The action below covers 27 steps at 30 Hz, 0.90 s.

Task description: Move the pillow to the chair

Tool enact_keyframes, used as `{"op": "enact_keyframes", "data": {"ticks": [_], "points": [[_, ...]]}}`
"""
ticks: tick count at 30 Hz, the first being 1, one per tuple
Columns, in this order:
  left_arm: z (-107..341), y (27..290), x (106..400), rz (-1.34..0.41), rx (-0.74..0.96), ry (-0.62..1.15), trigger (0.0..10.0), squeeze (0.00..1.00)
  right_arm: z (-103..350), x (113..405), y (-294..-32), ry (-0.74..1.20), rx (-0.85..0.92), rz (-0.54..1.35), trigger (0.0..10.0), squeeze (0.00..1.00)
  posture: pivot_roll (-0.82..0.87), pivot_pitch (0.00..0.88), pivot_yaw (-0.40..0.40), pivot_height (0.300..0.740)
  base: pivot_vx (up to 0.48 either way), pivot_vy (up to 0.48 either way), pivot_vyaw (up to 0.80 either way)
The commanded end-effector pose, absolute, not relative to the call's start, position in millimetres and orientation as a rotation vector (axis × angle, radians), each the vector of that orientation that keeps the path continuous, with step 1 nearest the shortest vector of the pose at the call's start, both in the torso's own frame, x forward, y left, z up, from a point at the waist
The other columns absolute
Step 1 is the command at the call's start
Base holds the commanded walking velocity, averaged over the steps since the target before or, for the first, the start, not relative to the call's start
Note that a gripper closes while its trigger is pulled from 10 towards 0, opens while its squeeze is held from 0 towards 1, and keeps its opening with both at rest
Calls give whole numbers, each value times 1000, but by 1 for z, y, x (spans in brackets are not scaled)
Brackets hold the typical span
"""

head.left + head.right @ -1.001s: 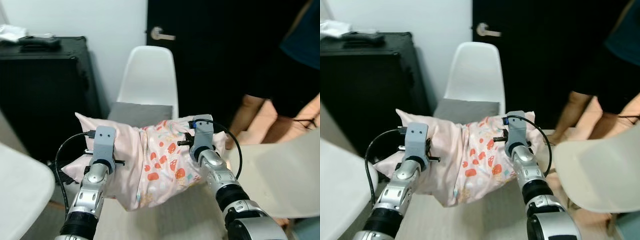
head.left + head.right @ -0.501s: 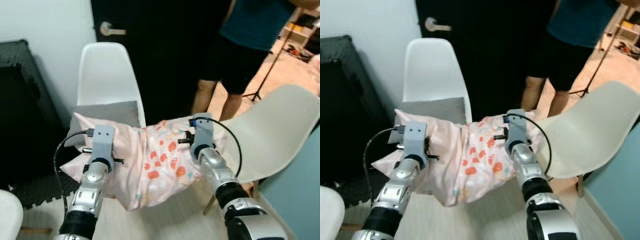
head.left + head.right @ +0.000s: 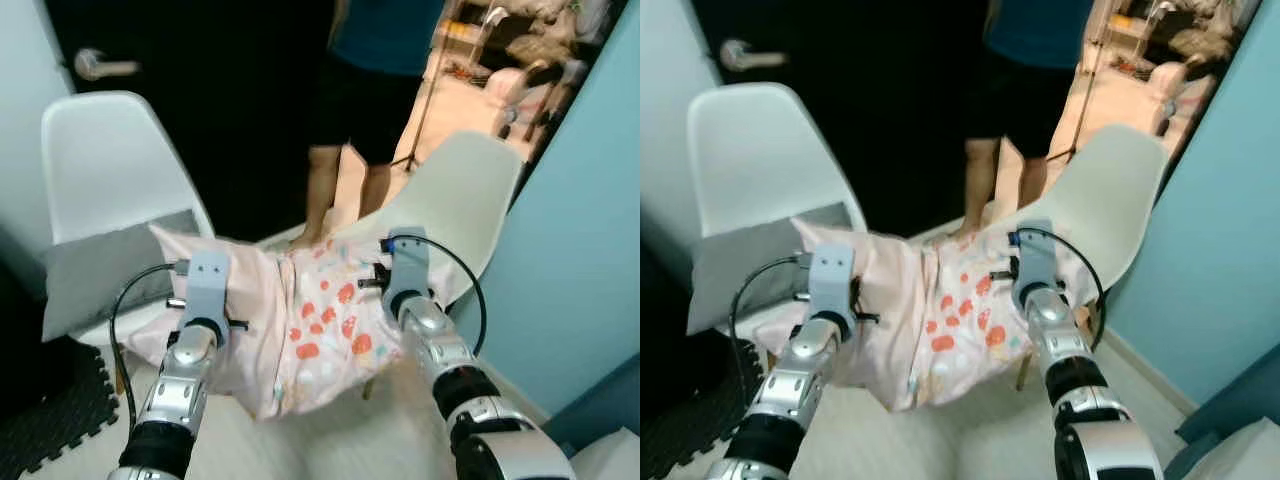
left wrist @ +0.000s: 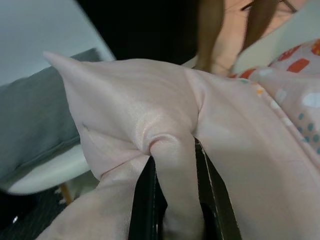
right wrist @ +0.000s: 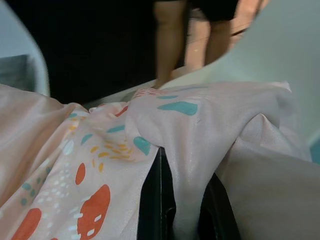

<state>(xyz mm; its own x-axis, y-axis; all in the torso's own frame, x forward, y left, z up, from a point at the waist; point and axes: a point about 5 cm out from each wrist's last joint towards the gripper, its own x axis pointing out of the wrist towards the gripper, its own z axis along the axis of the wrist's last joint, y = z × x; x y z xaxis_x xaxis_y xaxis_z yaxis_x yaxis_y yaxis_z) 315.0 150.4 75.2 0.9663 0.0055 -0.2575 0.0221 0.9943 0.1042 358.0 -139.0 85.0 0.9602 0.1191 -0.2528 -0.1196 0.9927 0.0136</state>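
Observation:
A pink pillow point(image 3: 300, 320) with orange and teal marks hangs in front of me between both arms. My left gripper point(image 4: 175, 202) is shut on a pinched fold at the pillow's plain pink end. My right gripper point(image 5: 182, 205) is shut on a fold at the patterned end. The black fingers point(image 4: 145, 200) are mostly buried in fabric. A cream shell chair point(image 3: 460, 200) stands right behind the pillow's right half, its seat partly hidden by the pillow. A white chair point(image 3: 100, 160) with a grey cushion point(image 3: 110, 265) stands to the left, behind the pillow's left corner.
A person point(image 3: 370, 90) in dark shorts stands in the dark doorway beyond the two chairs. A teal wall point(image 3: 580, 250) closes the right side. A black foam mat point(image 3: 50, 420) lies on the floor at lower left.
The camera has swung to the right: the white chair has slid left in the picture and the cream chair now stands behind the pillow. Both grippers keep their hold.

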Motion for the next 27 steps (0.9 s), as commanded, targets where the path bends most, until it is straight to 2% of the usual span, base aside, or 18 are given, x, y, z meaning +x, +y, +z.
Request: {"op": "enact_keyframes", "data": {"ticks": [1, 16, 23, 27], "points": [[86, 141, 319, -50, 108, 209, 10000, 0, 97, 363, -132, 206, 2, 145, 10000, 0, 21, 0, -53, 740, 0, 0, -800], [84, 136, 318, -62, 107, 211, 10000, 0, 94, 361, -134, 214, -5, 143, 10000, 0, 17, 0, -52, 740, 0, 0, -800], [85, 139, 317, -58, 93, 210, 10000, 0, 96, 362, -126, 202, 17, 172, 10000, 0, 27, 0, -54, 740, 0, 0, -800], [84, 137, 316, -72, 106, 214, 10000, 0, 94, 360, -120, 206, -11, 207, 10000, 0, 32, 0, -55, 740, 0, 0, 0]]}}
